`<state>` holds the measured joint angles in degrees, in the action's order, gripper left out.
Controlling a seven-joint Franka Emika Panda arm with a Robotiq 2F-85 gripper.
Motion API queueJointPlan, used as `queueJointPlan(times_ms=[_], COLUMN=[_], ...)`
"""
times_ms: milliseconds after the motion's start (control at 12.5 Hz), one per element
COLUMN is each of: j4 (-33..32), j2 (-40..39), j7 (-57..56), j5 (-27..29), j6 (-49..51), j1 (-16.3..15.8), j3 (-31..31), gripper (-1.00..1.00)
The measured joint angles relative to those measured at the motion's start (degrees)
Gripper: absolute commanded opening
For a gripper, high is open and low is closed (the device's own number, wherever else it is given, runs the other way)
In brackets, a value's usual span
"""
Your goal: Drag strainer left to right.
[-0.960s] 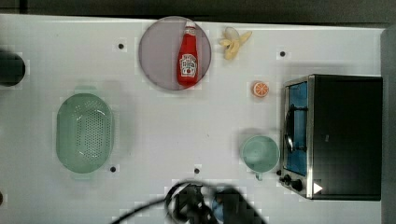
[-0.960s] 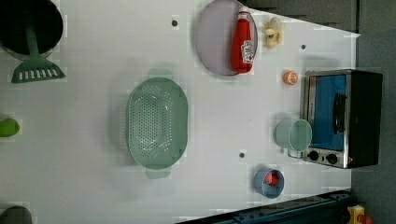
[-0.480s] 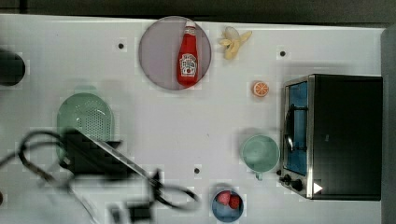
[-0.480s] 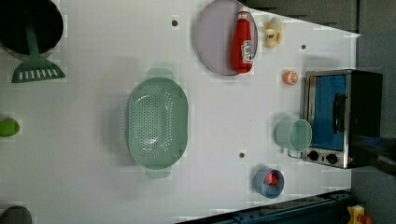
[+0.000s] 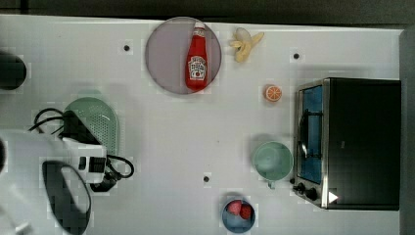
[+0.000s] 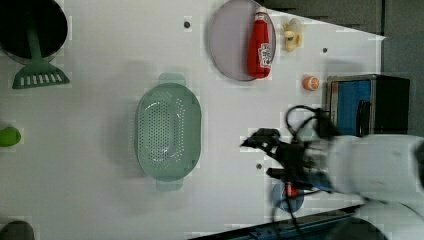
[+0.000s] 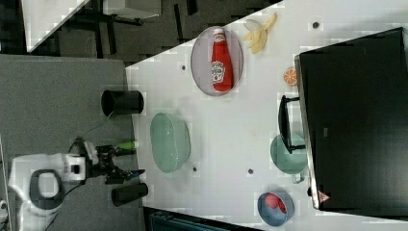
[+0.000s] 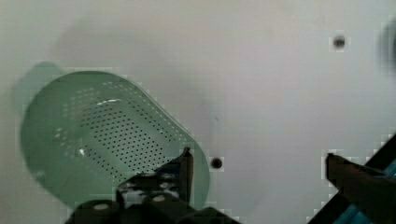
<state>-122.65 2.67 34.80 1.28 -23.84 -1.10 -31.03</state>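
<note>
The strainer (image 5: 100,122) is a pale green oval colander with small holes and tab handles, standing on the white table at the top view's left. My arm (image 5: 73,149) hangs over its lower left part there. In the left view the strainer (image 6: 169,131) lies apart from my gripper (image 6: 264,156), which is open to its right. The right view has the gripper (image 7: 126,161) open beside the table edge, left of the strainer (image 7: 169,142). In the wrist view the open gripper (image 8: 261,163) holds nothing, one finger (image 8: 184,168) above the rim of the strainer (image 8: 102,135).
A grey plate (image 5: 164,54) carries a ketchup bottle (image 5: 197,58). A banana (image 5: 244,44), an orange (image 5: 273,93), a toaster oven (image 5: 352,142), a mint cup (image 5: 272,160) and a blue bowl (image 5: 238,215) stand to the top view's right. A black pot (image 6: 30,25) holds a green spatula (image 6: 39,75).
In the top view my arm swung from the bottom centre to the left, over the strainer. In the left view it has come in from the right. The strainer has not moved.
</note>
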Motion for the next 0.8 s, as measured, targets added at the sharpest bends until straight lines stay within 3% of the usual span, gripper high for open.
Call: queueJointPlan(times_ms=[400,800], j4=[0.90,0.22], j2=[-14.88,-30.90], j7=[21.49,32.62], j5=[-1.67,-8.59], j6=[-13.01,-24.84], j1=[0.36,0.14], j3=[-4.31,-3.55], gripper=[1.00,1.00])
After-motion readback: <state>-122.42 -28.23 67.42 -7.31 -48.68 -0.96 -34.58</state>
